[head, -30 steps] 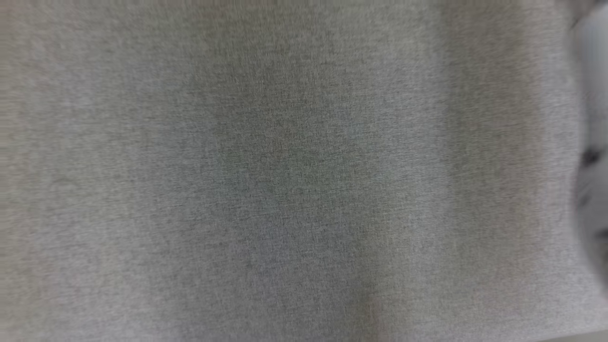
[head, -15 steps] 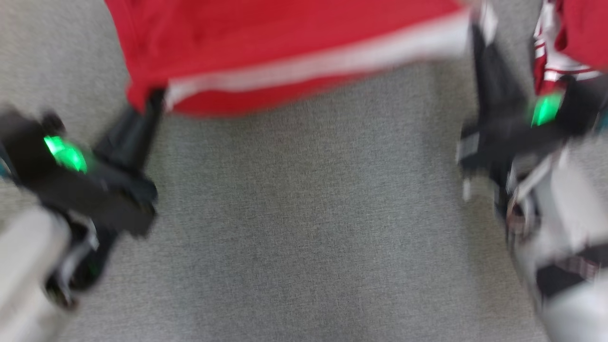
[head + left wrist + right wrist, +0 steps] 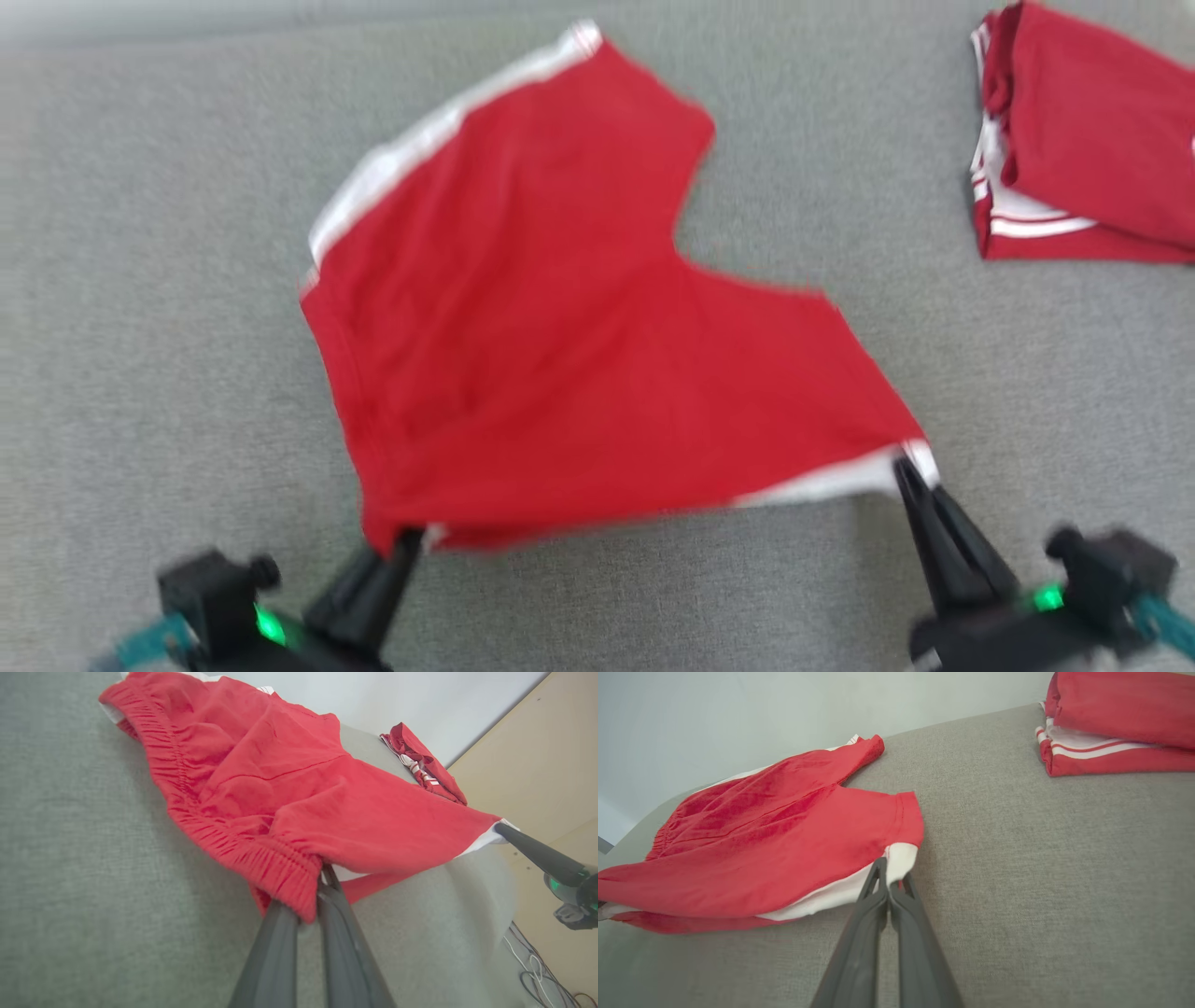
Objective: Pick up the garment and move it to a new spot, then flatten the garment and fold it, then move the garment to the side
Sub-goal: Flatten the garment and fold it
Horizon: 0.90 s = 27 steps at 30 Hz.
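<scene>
While both pincers grip the red shorts [image 3: 560, 355], the main risk is uneven pull. On the waistband corner the left pincer [image 3: 408, 539] is clamped tight; the right pincer [image 3: 907, 464] is clamped on the white-trimmed leg hem. The shorts lie around the middle of the bench [image 3: 140, 280], with the held side raised and one leg reaching toward the far edge. Both bites are thin and at the very tips, so a sideways tug could slip the hem out. The waistband is bunched at the left grip, so flattening may trap a crease. A folded red garment [image 3: 1092, 149] sits at the far right corner, and a wide drag could snag it.
</scene>
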{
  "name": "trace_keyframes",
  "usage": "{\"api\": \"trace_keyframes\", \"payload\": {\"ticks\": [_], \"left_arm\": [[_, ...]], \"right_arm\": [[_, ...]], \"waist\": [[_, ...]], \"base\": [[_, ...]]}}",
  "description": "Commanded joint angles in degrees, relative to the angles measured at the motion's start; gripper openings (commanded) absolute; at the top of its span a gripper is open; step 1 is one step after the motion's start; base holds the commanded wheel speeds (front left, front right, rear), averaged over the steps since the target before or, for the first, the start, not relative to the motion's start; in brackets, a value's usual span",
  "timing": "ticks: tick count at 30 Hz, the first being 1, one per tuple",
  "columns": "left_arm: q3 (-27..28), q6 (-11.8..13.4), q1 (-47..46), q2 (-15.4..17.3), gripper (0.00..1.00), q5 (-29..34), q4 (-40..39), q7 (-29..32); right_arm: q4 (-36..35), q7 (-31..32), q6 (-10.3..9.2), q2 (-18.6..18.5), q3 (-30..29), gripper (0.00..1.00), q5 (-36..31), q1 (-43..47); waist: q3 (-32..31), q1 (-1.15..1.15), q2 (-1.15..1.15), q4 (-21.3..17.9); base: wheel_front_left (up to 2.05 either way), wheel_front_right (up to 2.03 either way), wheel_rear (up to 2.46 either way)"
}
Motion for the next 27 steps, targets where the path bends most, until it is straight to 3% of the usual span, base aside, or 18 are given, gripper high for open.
{"api": "trace_keyframes", "payload": {"ticks": [1, 8, 14, 20, 27], "left_arm": [[-0.04, -0.26, 1.03, -0.34, 0.00, 0.69, 0.04, 0.00], [-0.02, -0.56, 9.60, -2.84, 0.00, 2.92, 0.10, -0.01], [-0.31, -1.43, 9.27, -5.38, 0.00, 4.72, 0.97, -0.01], [1.71, -2.24, 6.47, -8.16, 0.00, 7.34, 0.50, -0.01], [4.58, -3.43, 0.18, -11.55, 0.00, 8.52, 2.31, 0.00]], "right_arm": [[-0.44, 0.01, -0.15, 0.20, -0.43, 0.00, -0.55, 1.19], [-7.06, 2.94, -0.15, 2.82, -5.74, 0.00, -0.53, 13.29], [-7.73, 3.80, -0.15, 3.56, -7.48, 0.00, -0.03, 14.35], [-6.58, 4.38, -0.15, 1.23, -8.05, 0.00, -0.22, 7.10], [0.18, 6.87, -0.14, -2.39, -5.09, 0.00, -1.23, -10.39]], "waist": [[-2.79, 0.02, 0.01, 0.69], [-6.40, 0.02, 0.01, 1.57], [-7.22, 0.02, 0.01, 2.99], [-6.54, 0.02, 0.01, 4.49], [-3.85, 0.02, 0.01, 7.96]], "base": [[0.00, 0.00, 0.00], [0.00, 0.00, 0.00], [0.00, 0.00, 0.00], [0.00, 0.00, 0.00], [0.00, 0.00, 0.00]]}}
